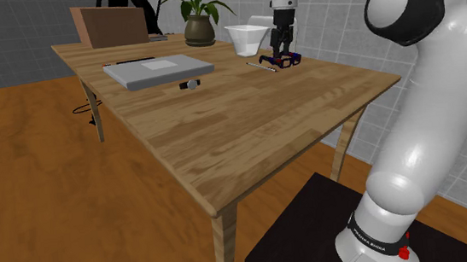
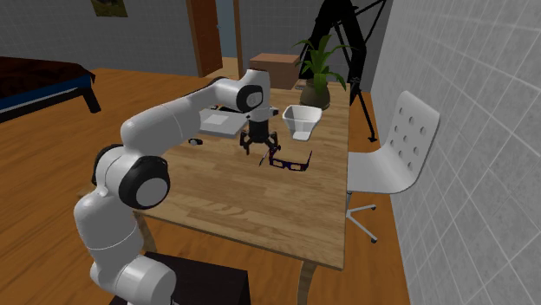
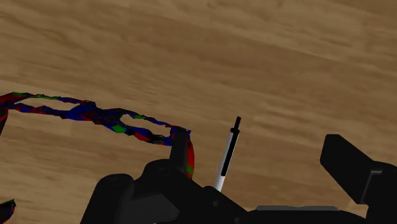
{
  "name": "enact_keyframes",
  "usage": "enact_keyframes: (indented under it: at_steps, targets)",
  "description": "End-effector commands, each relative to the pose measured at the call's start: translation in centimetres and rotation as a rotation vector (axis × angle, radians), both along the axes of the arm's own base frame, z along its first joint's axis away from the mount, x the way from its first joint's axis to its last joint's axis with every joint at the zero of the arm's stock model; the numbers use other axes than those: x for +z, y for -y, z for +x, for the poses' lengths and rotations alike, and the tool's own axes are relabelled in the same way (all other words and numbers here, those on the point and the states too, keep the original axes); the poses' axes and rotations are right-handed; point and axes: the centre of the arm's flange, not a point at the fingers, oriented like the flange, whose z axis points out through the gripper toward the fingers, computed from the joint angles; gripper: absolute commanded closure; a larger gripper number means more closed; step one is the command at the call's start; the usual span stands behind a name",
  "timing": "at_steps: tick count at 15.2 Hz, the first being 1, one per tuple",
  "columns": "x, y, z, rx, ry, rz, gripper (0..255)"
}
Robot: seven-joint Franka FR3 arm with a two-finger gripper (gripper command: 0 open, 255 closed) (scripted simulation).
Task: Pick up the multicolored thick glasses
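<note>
Wooden worktop: black end effector released, low at the multicolored thick-framed glasses; closing and lifting remain.

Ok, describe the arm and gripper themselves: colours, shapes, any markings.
The arm is white, with rounded, bulbous links and dark joint caps. Near its base a black band carries small white lettering, beside a red mark. The gripper is all black, with two blocky fingers.

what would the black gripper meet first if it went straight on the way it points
Probably the multicoloured thick-framed glasses: a temple end lies right at one finger of the open black gripper. Between the fingers lie a thin black-and-white pen and the wooden tabletop; depth is unclear.
</note>
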Motion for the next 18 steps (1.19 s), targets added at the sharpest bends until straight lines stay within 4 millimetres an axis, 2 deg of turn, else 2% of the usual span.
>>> enact_keyframes:
  at_steps: [1, 3, 10, 13, 14, 18]
  targets:
    - [0.1, 2.0, 1.7, -0.001, -0.001, -0.003, 0]
    - [0.5, 4.0, 3.2, -0.004, -0.002, -0.005, 0]
    - [-3.2, 4.0, 3.2, -0.004, -0.002, -0.005, 0]
    - [-3.5, 4.0, 3.2, -0.004, -0.002, -0.005, 0]
    - [-3.5, 4.1, 3.2, -0.004, -0.002, -0.005, 255]
    - [-3.5, 4.1, 3.2, -0.004, -0.002, -0.005, 255]
